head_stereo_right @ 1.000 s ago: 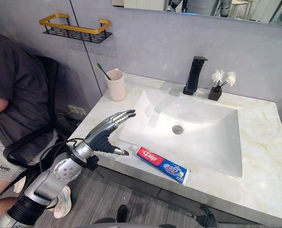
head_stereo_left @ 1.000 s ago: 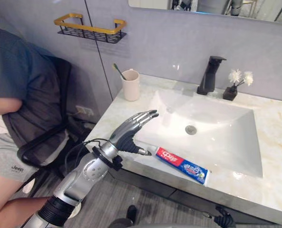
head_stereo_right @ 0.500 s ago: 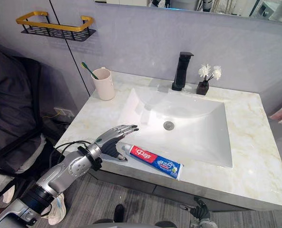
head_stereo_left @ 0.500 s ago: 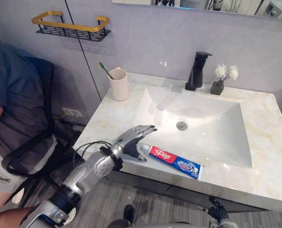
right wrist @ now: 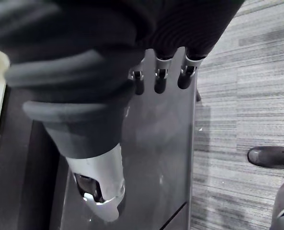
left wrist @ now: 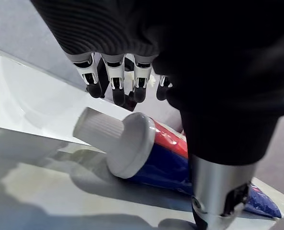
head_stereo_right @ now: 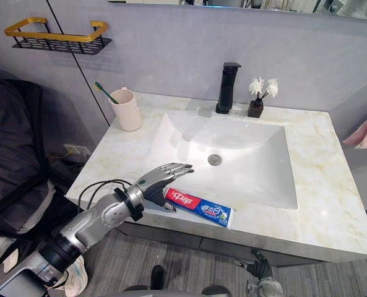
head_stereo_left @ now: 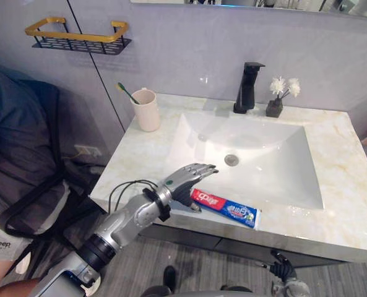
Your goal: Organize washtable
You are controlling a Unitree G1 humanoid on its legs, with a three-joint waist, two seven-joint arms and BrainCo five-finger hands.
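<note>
Lying along the near edge of the desk [head_stereo_left: 132,168] before the sink [head_stereo_left: 263,170], the toothpaste tube [head_stereo_left: 228,209] looked light, soft and slippery, best pinched near its stiff white cap [left wrist: 117,140], where the left hand [head_stereo_left: 184,180] hovered open, thumb alongside.

You've a pale veined marble tabletop [head_stereo_left: 132,162]: a red-and-blue toothpaste tube [head_stereo_left: 228,209] lies just beside the left hand [head_stereo_left: 182,182], a beige cup [head_stereo_left: 148,112], black tap [head_stereo_left: 247,87] and small dark flower vase [head_stereo_left: 273,107] well beyond it.
</note>
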